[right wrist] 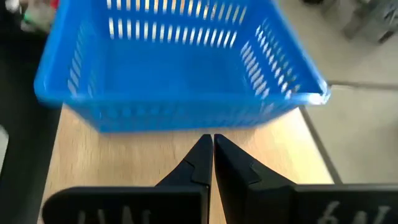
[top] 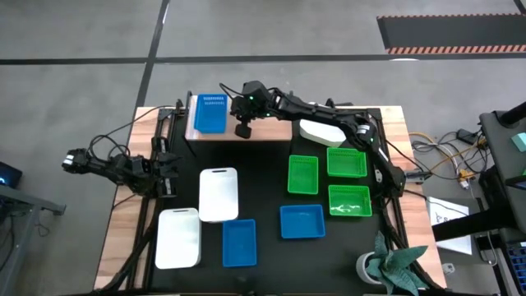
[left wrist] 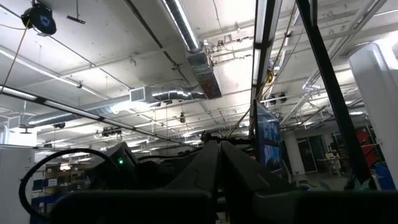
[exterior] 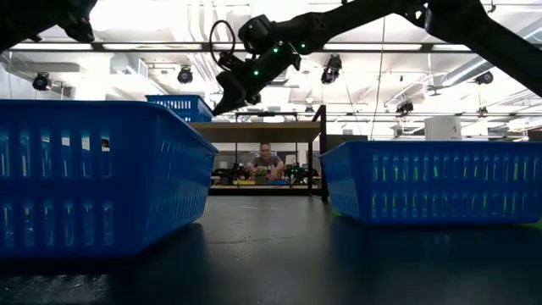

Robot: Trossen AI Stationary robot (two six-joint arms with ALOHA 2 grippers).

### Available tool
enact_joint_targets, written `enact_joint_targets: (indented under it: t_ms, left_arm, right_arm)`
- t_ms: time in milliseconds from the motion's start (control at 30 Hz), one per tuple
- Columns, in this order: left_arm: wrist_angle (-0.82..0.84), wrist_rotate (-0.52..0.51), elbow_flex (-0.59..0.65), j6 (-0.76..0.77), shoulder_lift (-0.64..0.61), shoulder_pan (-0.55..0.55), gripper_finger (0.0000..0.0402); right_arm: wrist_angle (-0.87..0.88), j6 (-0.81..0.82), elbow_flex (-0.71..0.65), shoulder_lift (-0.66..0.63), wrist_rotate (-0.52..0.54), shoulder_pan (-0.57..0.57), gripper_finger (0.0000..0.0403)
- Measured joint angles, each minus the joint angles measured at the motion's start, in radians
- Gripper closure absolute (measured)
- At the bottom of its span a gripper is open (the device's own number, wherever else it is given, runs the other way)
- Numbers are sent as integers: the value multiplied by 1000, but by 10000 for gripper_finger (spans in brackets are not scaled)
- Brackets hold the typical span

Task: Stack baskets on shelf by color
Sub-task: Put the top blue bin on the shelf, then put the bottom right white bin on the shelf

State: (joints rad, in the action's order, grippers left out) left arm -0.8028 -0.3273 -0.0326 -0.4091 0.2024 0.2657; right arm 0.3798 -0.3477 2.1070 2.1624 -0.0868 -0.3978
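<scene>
The right end effector [right wrist: 212, 146], pinched closed and empty, hovers by the shelf's blue basket [right wrist: 180, 68]; light, stiff plastic, best gripped by its rim.

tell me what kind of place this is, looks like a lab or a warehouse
Probably an open industrial robotics lab: bare ceiling ducts and strip lights overhead, a concrete floor around the table, and a person at a cluttered workbench in the background.
</scene>
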Motion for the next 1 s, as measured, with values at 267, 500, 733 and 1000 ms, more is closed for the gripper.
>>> enact_joint_targets:
  t_ms: [267, 500, 733, 1000]
  left_arm:
    - [0, -1, 0, -18, -1, 0, 402]
    - [0, -1, 0, -20, 0, 0, 402]
    - [0, -1, 0, -19, 0, 0, 402]
    - [3, -6, -8, 123, 48, 0, 402]
  right_arm:
    - [-150, 32, -5, 22, -44, 10, 394]
    - [-110, 27, -6, 20, 29, 10, 394]
    - [100, 17, -6, -50, 38, 17, 394]
    - [416, -2, -45, -188, 118, 112, 394]
